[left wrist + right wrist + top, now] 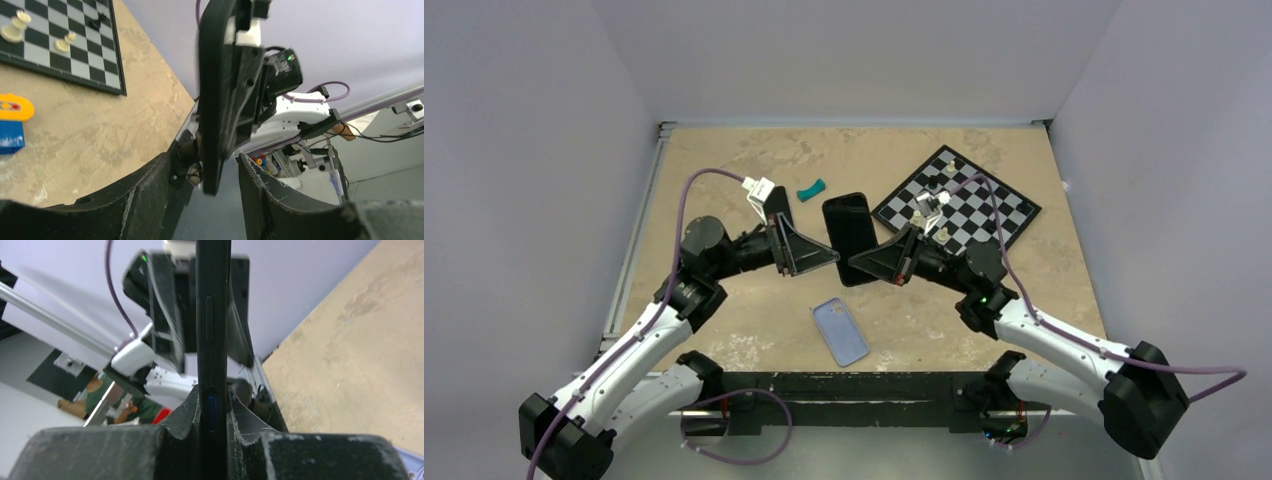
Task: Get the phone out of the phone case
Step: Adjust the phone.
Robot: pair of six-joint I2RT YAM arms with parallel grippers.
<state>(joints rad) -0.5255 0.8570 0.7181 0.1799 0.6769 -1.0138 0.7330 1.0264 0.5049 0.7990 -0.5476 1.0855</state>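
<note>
Black phone (849,238) aloft over mid-table, already bare. Pale blue phone case (840,331) flat on the tabletop at 6 o'clock of it, well apart.

Right gripper (214,405) clamped hard on the phone's near edge, one side button right between the pads. Left gripper (202,165) spread wide, fingers either side of the slab and touching neither face.

Likely trouble: one narrow pinch on a smooth edge, so twisting or slipping out on any quick swing, and perhaps a pressed button.

Chessboard (994,205) with chess pieces (929,205) at 2 o'clock of the phone, small teal piece (810,189) at 11 o'clock, both near enough to clip while lowering. Left arm crowding in at 9 o'clock.
</note>
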